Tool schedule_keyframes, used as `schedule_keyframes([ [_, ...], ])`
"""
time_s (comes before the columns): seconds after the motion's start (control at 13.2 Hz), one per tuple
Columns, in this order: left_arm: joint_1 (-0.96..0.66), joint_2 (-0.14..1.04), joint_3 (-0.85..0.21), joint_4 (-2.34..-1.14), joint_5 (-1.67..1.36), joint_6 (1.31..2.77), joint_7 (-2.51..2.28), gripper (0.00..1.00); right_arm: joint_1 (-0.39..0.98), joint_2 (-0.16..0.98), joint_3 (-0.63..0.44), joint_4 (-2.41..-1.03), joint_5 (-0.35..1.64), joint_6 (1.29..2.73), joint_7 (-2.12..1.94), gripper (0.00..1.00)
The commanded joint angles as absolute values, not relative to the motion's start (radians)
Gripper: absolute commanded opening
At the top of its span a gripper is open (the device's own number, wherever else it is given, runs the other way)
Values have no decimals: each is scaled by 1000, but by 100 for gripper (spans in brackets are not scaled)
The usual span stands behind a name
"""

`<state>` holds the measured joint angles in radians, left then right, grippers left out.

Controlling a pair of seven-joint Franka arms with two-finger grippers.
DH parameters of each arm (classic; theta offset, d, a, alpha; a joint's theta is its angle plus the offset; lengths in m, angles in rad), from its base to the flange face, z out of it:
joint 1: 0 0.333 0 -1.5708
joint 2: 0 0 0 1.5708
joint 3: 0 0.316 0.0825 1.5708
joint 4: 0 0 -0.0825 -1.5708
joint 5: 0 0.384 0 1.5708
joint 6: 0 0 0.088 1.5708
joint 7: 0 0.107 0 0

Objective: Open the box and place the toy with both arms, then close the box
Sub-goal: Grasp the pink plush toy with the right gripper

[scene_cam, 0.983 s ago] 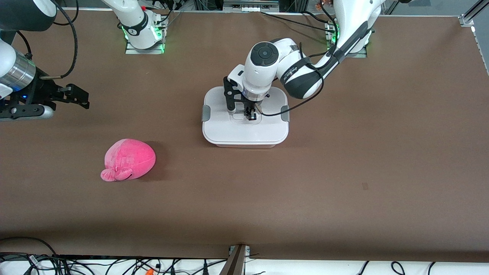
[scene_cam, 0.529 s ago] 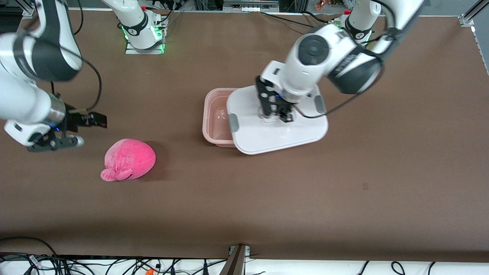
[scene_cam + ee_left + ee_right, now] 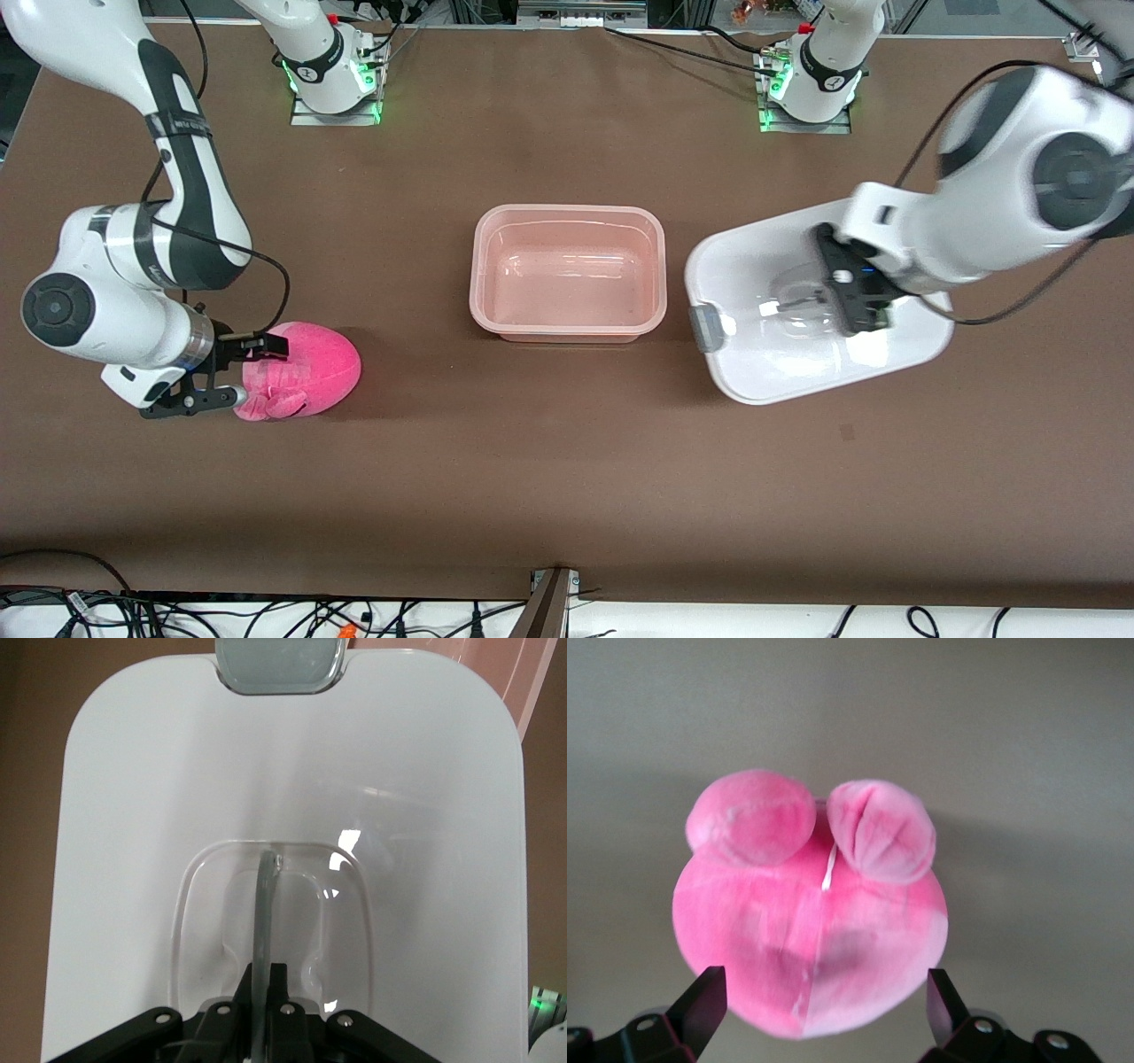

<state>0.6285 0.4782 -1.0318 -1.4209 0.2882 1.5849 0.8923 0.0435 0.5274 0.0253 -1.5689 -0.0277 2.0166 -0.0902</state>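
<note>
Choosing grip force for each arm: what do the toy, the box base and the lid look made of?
Toy: soft plush fabric, matte, fuzzy with a seam. Box base: thin translucent pink plastic, glossy, reflections inside. Lid: opaque white rigid plastic, smooth, with a clear handle recess and grey clip, likely plastic too.

The high front camera faces both arms' bases; wrist cameras look closely down at lid (image 3: 292, 815) and toy (image 3: 811, 904).

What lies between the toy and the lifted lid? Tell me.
In the front view, the open box base sits on the table between the toy, framed by the right pincer, and the lid held by the left pincer.
</note>
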Motion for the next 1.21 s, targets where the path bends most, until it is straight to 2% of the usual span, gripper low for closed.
schedule_keyframes([
  [0.0,727,483,-1022,-1402,293,1534,1069,0,40,564,29,-1554,-11,2061,-106,99],
  [0.08,750,483,-1019,-1393,322,1516,1072,0,40,578,29,-1557,-11,2077,-106,98],
  [0.15,752,482,-1020,-1373,377,1482,1075,0,41,586,29,-1572,-11,2094,-106,88],
  [0.23,752,482,-1023,-1355,418,1456,1077,0,41,584,31,-1583,-11,2097,-107,66],
  [0.3,752,488,-1020,-1353,428,1457,1094,0,41,584,31,-1583,-11,2088,-118,35],
  [0.38,752,491,-1019,-1353,426,1457,1101,0,41,583,31,-1582,-11,2086,-135,16],
  [0.45,753,489,-1014,-1359,431,1462,1101,0,40,583,31,-1582,-11,2085,-155,2],
  [0.91,758,499,-966,-1355,414,1459,1109,0,44,566,38,-1569,-18,2069,-234,0],
  [1.13,755,497,-968,-1355,414,1459,1095,0,101,541,41,-1501,-17,1937,-268,0],
])
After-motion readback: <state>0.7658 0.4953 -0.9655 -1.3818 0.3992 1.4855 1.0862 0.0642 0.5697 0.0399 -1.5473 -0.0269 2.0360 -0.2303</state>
